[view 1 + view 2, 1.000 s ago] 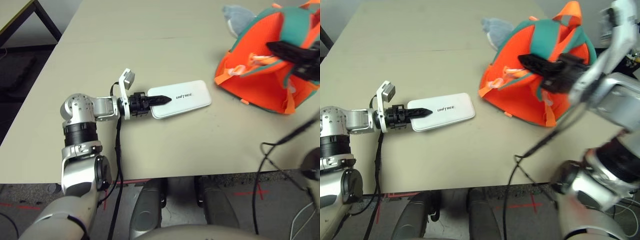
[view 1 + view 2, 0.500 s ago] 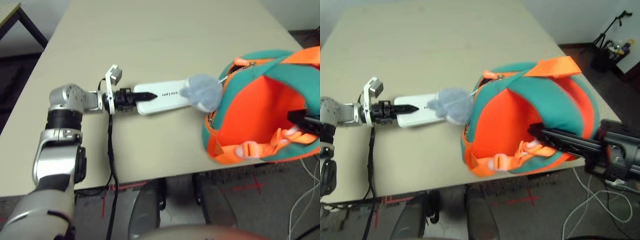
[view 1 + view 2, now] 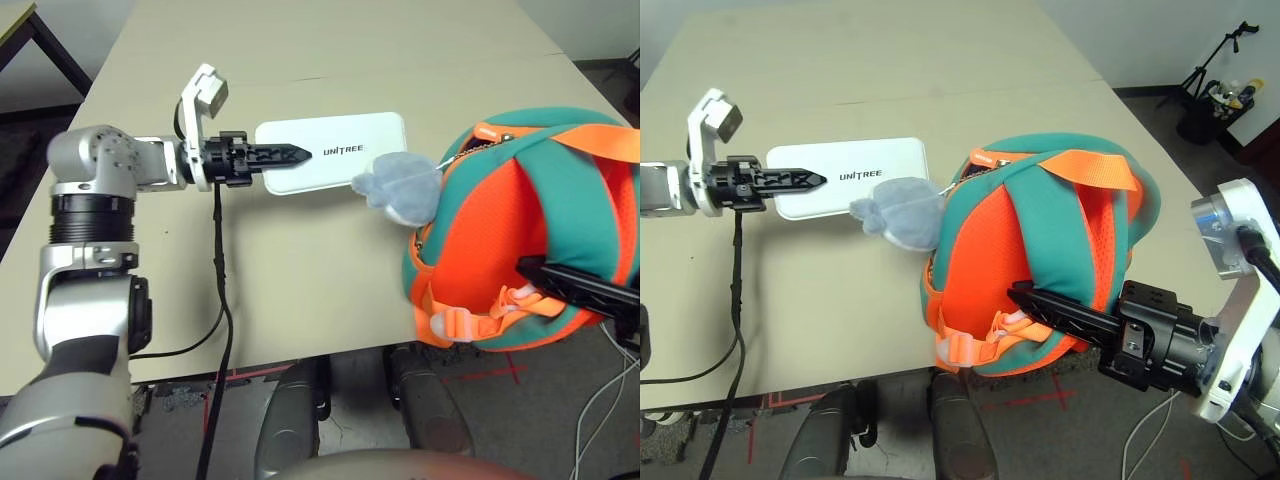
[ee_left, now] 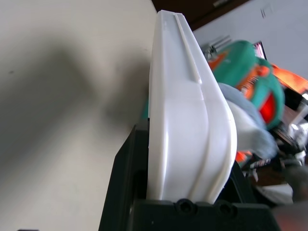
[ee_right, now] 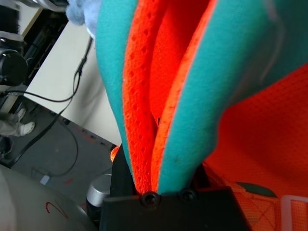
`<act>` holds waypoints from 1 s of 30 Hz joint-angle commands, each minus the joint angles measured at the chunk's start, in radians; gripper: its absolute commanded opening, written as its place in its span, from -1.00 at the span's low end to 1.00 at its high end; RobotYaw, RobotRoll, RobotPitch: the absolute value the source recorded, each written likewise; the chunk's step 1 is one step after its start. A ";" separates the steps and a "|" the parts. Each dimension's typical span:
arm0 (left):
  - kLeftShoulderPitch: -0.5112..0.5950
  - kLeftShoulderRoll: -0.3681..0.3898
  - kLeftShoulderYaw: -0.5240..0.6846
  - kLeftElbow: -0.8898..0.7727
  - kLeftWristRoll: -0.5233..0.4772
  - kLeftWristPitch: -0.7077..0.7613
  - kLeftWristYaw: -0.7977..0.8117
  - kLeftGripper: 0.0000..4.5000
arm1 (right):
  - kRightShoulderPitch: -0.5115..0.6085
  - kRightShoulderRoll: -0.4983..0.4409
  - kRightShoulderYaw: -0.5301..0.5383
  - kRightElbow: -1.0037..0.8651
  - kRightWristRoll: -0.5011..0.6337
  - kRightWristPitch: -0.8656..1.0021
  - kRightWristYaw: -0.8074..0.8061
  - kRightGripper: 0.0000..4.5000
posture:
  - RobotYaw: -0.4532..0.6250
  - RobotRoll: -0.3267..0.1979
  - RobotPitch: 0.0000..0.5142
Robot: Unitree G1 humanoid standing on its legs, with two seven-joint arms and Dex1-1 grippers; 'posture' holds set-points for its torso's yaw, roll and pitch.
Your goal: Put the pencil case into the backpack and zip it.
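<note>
Now we hold one pencil case (image 3: pixel 335 152) in our left gripper (image 3: pixel 285 154); its two black fingers are clamped on the case's short end, and the white case, lettering up, reaches from there toward three o'clock above the beige table (image 3: pixel 300 60). Our left wrist view adds what the head views cannot: the case (image 4: pixel 185 120) seen edge-on, its seam and thickness plain, wedged between the two fingers (image 4: pixel 122 192), with the table's surface behind it.

One backpack (image 3: pixel 1050 255), orange and teal, sits at about four o'clock from the case, at the table's near edge and partly overhanging it. Our right gripper (image 3: pixel 1025 297) comes in from four o'clock and is closed on the backpack. The head views leave unclear just which part it has; the right wrist view shows it pinching a fold of teal fabric edged with orange mesh (image 5: pixel 159 110).

One grey plush charm (image 3: pixel 400 183) hangs from the backpack's zipper end (image 3: pixel 480 132) and overlaps the case's near corner. One orange webbing strap (image 3: pixel 1085 170) crosses the backpack's top, and one orange buckle (image 3: pixel 455 322) lies near its lower edge.
</note>
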 commanded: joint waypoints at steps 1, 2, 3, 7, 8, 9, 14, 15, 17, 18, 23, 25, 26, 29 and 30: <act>-0.009 0.024 -0.008 -0.067 -0.041 0.034 -0.036 -0.39 | -0.041 -0.020 0.049 0.021 0.013 0.020 -0.007 -0.87 | -0.22 0.25 -0.12; -0.009 0.028 -0.010 -0.083 -0.053 0.044 -0.044 -0.39 | -0.055 -0.023 0.058 0.028 0.013 0.025 -0.007 -0.87 | -0.21 0.25 -0.12; -0.009 0.033 -0.009 -0.104 -0.069 0.060 -0.053 -0.39 | -0.068 -0.025 0.066 0.036 0.013 0.033 -0.007 -0.87 | -0.21 0.25 -0.12; -0.014 0.050 0.012 -0.181 -0.149 0.135 -0.078 -0.39 | -0.123 -0.033 0.098 0.068 0.013 0.066 -0.014 -0.87 | -0.18 0.25 -0.13; -0.013 0.054 0.017 -0.196 -0.164 0.146 -0.082 -0.39 | -0.137 -0.033 0.105 0.074 0.013 0.070 -0.016 -0.87 | -0.18 0.25 -0.13; -0.017 0.055 0.028 -0.205 -0.183 0.164 -0.081 -0.39 | -0.152 -0.034 0.115 0.081 0.013 0.074 -0.018 -0.87 | -0.18 0.25 -0.13; -0.044 0.087 0.046 -0.216 -0.278 0.189 -0.091 -0.39 | -0.196 -0.017 0.146 0.098 -0.001 0.114 -0.026 -0.87 | -0.17 0.25 -0.13; -0.051 0.095 0.045 -0.212 -0.291 0.189 -0.092 -0.39 | -0.199 -0.013 0.148 0.100 -0.005 0.123 -0.027 -0.87 | -0.17 0.25 -0.12; -0.059 0.108 0.037 -0.214 -0.300 0.189 -0.092 -0.39 | -0.206 -0.007 0.152 0.103 -0.011 0.135 -0.028 -0.87 | -0.17 0.25 -0.12; -0.061 0.116 0.030 -0.217 -0.306 0.189 -0.095 -0.39 | -0.211 -0.005 0.154 0.106 -0.013 0.140 -0.028 -0.87 | -0.17 0.25 -0.12; -0.035 0.138 -0.020 -0.264 -0.306 0.179 -0.101 -0.39 | -0.235 0.003 0.161 0.117 -0.020 0.157 -0.028 -0.87 | -0.17 0.25 -0.11; -0.021 0.128 -0.030 -0.263 -0.287 0.156 -0.088 -0.39 | -0.246 0.006 0.166 0.115 -0.018 0.158 -0.032 -0.87 | -0.18 0.25 -0.11; -0.018 0.125 -0.033 -0.259 -0.277 0.142 -0.083 -0.39 | -0.251 0.007 0.168 0.115 -0.018 0.159 -0.034 -0.87 | -0.18 0.25 -0.11; -0.035 0.107 -0.026 -0.221 -0.242 0.098 -0.062 -0.39 | -0.263 0.009 0.168 0.117 -0.018 0.165 -0.035 -0.87 | -0.18 0.25 -0.12; -0.044 0.106 -0.025 -0.209 -0.231 0.085 -0.060 -0.39 | -0.265 0.011 0.168 0.117 -0.019 0.168 -0.035 -0.87 | -0.18 0.25 -0.12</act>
